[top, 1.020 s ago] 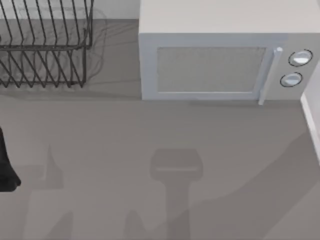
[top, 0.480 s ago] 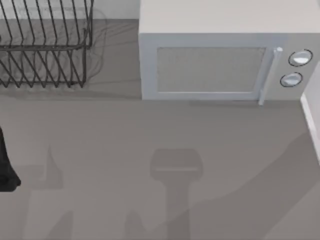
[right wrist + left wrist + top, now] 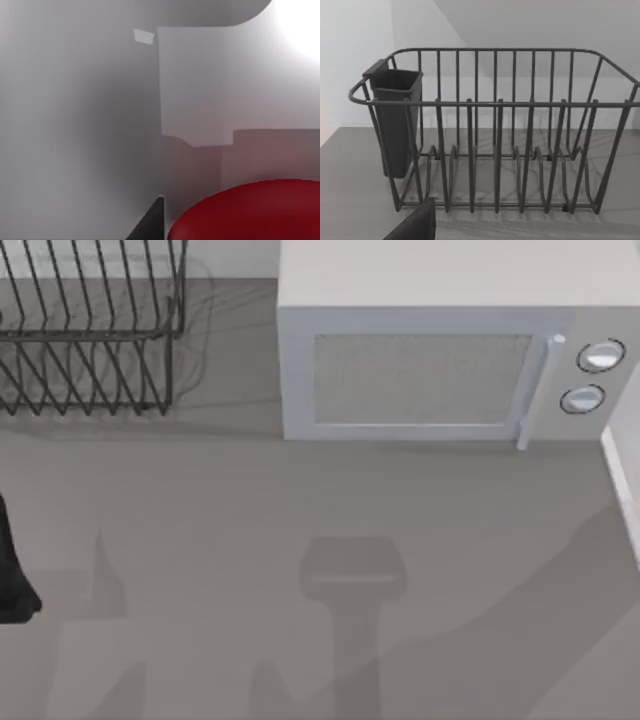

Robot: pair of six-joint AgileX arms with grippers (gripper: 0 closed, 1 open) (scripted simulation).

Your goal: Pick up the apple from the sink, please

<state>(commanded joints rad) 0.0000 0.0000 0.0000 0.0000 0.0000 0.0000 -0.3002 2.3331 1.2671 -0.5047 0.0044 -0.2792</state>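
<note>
Two big items on grey counter [image 3: 300, 510]: white microwave [image 3: 440, 350] at back, black wire dish rack [image 3: 85, 330] left of microwave. Rack carries dark cutlery cup [image 3: 395, 117] on one end wall. Left arm [image 3: 12, 575] at far left of microwave, facing rack; finger state cannot be told. Right wrist view: glossy red apple [image 3: 250, 212] very close to camera, against pale sink wall [image 3: 75, 125]; dark finger edge [image 3: 150, 222] just beside apple, contact and spread not discernible.

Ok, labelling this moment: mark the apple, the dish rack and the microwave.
apple [image 3: 250, 212], right wrist view, glossy red top.
dish rack [image 3: 495, 103], left wrist view, front rim wire.
microwave [image 3: 420, 378], top view, door window.
</note>
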